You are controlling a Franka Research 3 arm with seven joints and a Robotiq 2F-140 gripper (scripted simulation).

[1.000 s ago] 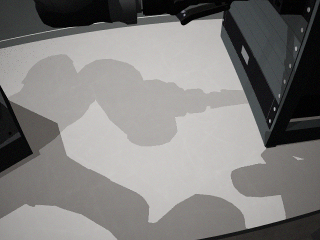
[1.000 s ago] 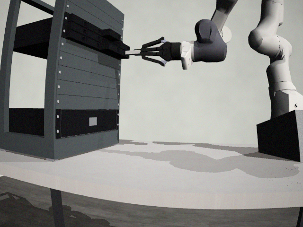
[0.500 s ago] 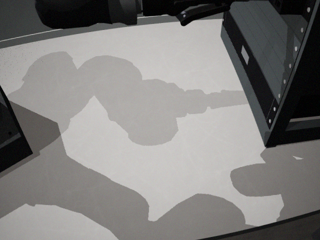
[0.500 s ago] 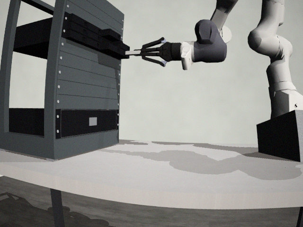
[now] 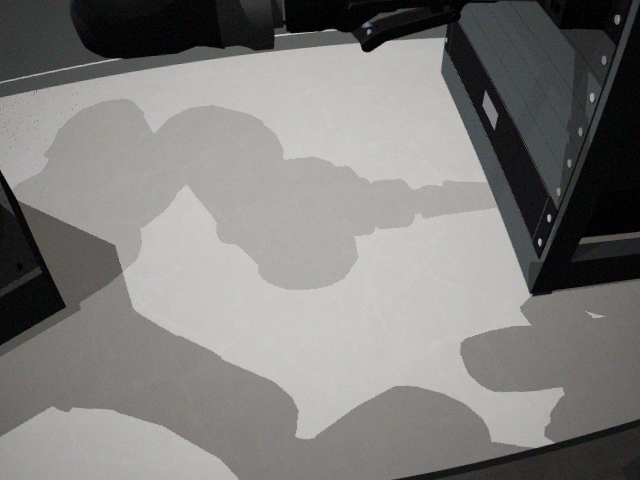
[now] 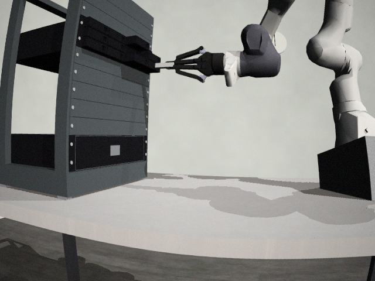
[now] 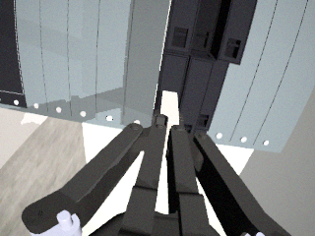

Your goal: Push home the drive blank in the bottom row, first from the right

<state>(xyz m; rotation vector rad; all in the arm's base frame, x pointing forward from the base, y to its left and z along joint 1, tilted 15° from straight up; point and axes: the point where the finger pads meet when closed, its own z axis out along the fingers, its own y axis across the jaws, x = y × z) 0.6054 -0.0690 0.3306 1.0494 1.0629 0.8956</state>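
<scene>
The jaws are closed on a thin white stick, which reaches to the protruding bottom-row drive blank (image 6: 151, 67) directly ahead.

A rack (image 6: 65, 99) stands on the left end of a table (image 6: 181, 229), as seen in the exterior view. High in its front sits the storage chassis (image 6: 99, 37), with a few drive blanks (image 6: 149, 58) jutting toward the right. The arm's base (image 6: 348, 166) stands at the table's right end. The arm reaches left across the table, and the thin white stick held in the gripper's fingers reaches to the lowest jutting blank at the chassis's near corner.
</scene>
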